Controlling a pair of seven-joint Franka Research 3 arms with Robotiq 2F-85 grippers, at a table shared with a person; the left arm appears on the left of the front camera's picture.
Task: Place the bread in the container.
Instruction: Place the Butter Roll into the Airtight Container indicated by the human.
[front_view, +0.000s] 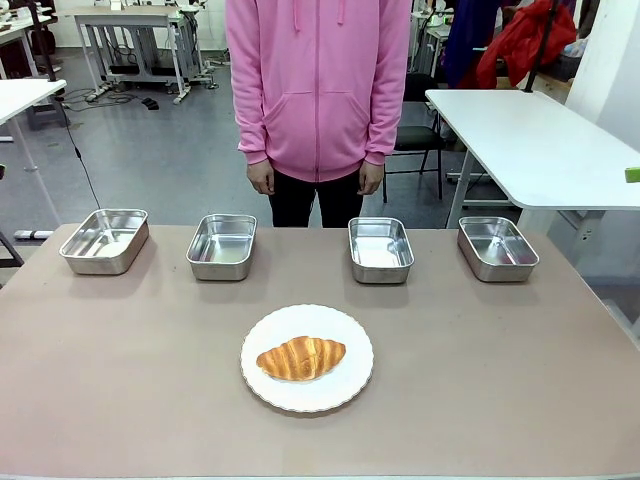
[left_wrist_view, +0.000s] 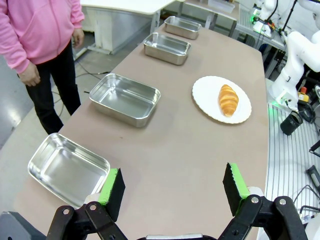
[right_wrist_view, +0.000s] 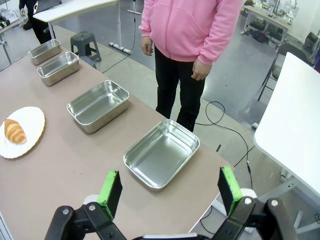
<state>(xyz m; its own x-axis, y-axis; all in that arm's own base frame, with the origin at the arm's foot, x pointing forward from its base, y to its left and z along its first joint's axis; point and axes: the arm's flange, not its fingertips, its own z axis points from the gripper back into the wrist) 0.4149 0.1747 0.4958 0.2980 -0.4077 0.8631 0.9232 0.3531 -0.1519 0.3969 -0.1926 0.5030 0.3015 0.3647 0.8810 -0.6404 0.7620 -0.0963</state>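
- Pick-up not yet begun: left tool (left_wrist_view: 173, 185) and right tool (right_wrist_view: 170, 191) both spread, empty
- Bread (left_wrist_view: 228, 100) lies on a white plate (left_wrist_view: 205, 95), well ahead of the left tool
- Next move, likely: straddle the bread, pinch gently, carry to a steel container (left_wrist_view: 125, 99)

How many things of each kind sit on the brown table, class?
Shallow rectangular stainless-steel pans: 4
Round white plate: 1
Golden-brown crescent croissant: 1
Total: 6
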